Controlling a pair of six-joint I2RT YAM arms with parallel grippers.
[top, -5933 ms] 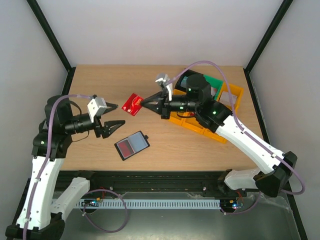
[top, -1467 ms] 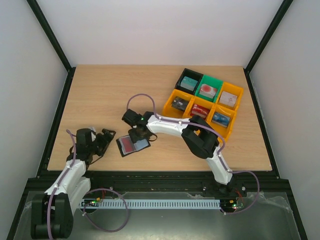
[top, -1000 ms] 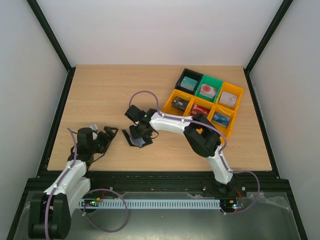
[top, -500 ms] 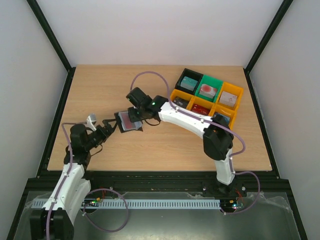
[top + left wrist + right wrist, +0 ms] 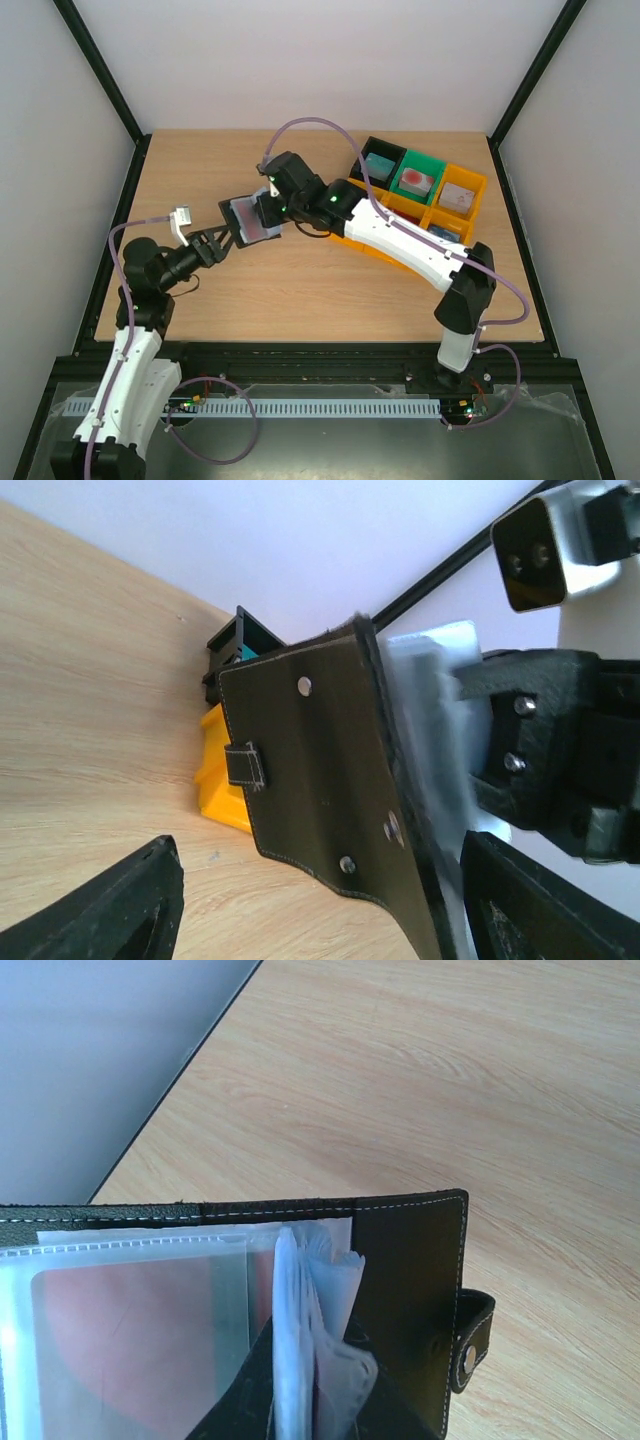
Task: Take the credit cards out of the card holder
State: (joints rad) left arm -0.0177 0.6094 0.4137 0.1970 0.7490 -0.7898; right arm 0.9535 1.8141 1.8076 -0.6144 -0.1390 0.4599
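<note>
The black card holder hangs above the table, and my right gripper is shut on its clear inner sleeves. A red credit card shows faintly through one sleeve; no other card can be made out. The right wrist view also shows the black cover and its snap tab. My left gripper is open just left of and below the holder. In the left wrist view, the holder's outer cover reaches down between the spread fingers, without touching them.
A block of yellow, green and black bins with small blocks in them stands at the back right, partly under the right arm. The left wrist view shows a yellow bin behind the holder. Bare wood lies below the holder.
The right arm has lifted the card holder off the table and carried it up and back. My left gripper has followed to its lower left edge, and its jaws have narrowed a little.
</note>
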